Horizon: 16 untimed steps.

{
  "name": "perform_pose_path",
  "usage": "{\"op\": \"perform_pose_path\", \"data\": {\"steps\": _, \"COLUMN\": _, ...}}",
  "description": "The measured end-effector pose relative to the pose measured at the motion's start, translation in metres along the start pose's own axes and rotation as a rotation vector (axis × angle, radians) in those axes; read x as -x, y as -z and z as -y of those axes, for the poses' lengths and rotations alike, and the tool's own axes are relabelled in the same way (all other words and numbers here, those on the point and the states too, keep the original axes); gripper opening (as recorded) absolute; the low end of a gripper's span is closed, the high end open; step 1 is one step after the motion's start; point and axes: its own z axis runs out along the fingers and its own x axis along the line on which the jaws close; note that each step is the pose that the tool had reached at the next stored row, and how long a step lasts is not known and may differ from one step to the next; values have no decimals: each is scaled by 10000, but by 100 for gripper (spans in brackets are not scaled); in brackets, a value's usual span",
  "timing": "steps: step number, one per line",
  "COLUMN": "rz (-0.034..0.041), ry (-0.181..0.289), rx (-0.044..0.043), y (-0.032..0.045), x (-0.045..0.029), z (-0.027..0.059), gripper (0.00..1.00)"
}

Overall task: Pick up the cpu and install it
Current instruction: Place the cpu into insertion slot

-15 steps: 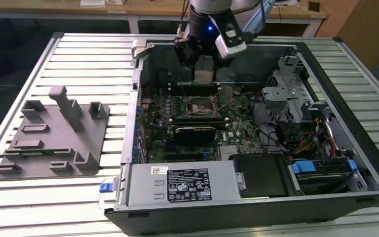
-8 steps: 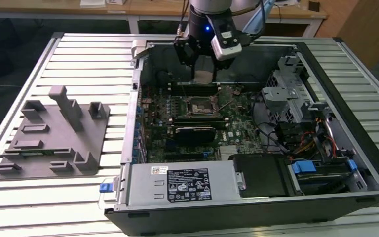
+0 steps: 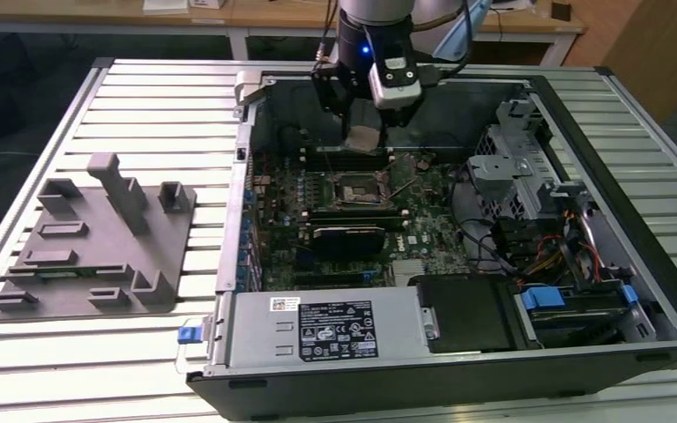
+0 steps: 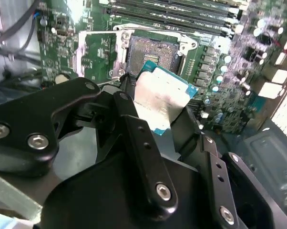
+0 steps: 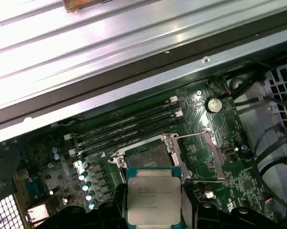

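- the gripper (image 4: 160, 107) has its jaws pinched on two opposite edges of the cpu (image 4: 165, 98). the metal top faces up toward the wrist, probably so the contact side stays untouched and faces the board.
- the cpu hangs in the air inside the open computer case (image 3: 433, 386), over the motherboard (image 5: 215, 143) and just beside the socket (image 5: 148, 157). it is not seated.
- the socket's hinged plate (image 4: 78, 52) looks swung open to one side, leaving the contact bed bare to take the chip.
- the grey tray (image 3: 92, 247) sits near the tabletop (image 3: 103, 352) edge at the exterior view's left, well apart from the case.
- the cpu's underside is hidden, and its near edge is cut off in the first wrist view.
- black linkages cover where the pads meet the chip.
- the gap down to the socket and any corner mark cannot be made out.
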Motion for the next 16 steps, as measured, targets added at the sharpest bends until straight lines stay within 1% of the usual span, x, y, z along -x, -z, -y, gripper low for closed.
{"op": "perform_pose_path", "data": {"steps": 9, "rz": 59, "ry": -1549, "rx": -41, "y": 0, "x": 0, "z": 0, "gripper": 54}}
{"op": "perform_pose_path", "data": {"steps": 16, "rz": 100, "ry": -2607, "rx": -70, "y": 0, "x": 0, "z": 0, "gripper": 54}}
